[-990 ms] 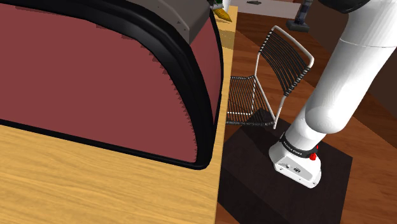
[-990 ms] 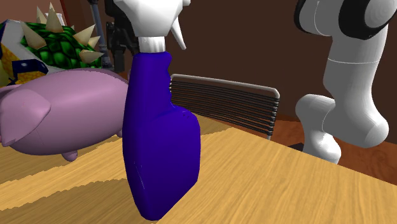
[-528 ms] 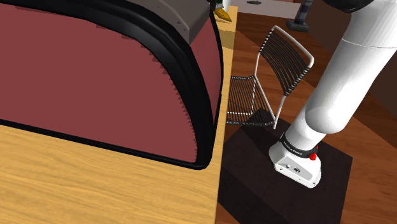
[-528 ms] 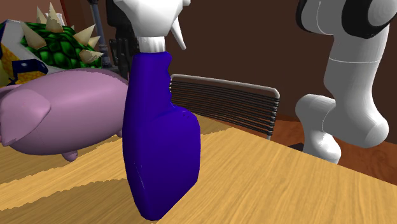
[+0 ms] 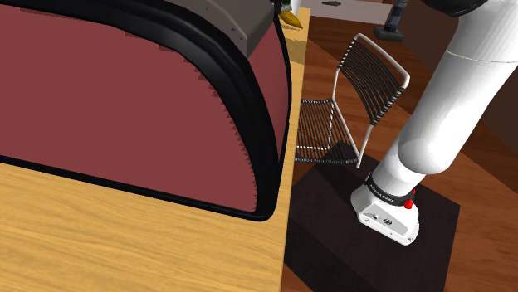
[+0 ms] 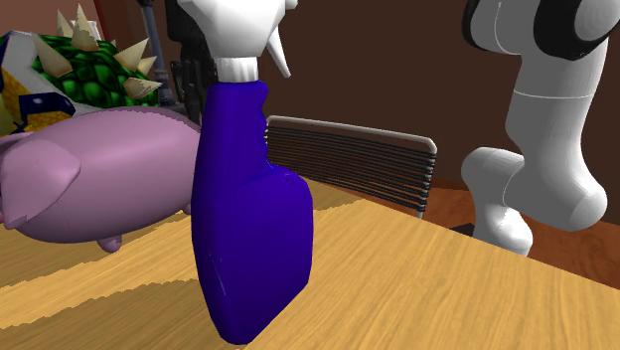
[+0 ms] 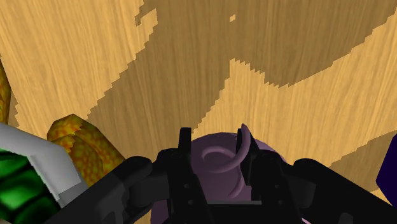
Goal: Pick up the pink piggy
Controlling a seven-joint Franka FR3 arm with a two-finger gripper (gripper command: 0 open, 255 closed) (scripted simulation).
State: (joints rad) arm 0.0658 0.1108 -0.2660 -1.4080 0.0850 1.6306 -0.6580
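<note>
The pink piggy lies on the wooden table at the second exterior view's left, behind a blue spray bottle. In the wrist view its rounded purple-pink rear with the curly tail sits between my two black fingers. My gripper is shut on that rear end, one finger on each side. In the second exterior view the black gripper comes down over the pig, half hidden by the bottle.
A blue spray bottle with a white head stands close in front of the pig. A green spiky-shelled toy lies behind it. A large dark red, black-rimmed object covers the table in the shoulder view. A wire-backed chair stands beside the table edge.
The fingers have closed onto the pig's rear. The pig, the bottle and the arm have hardly moved.
</note>
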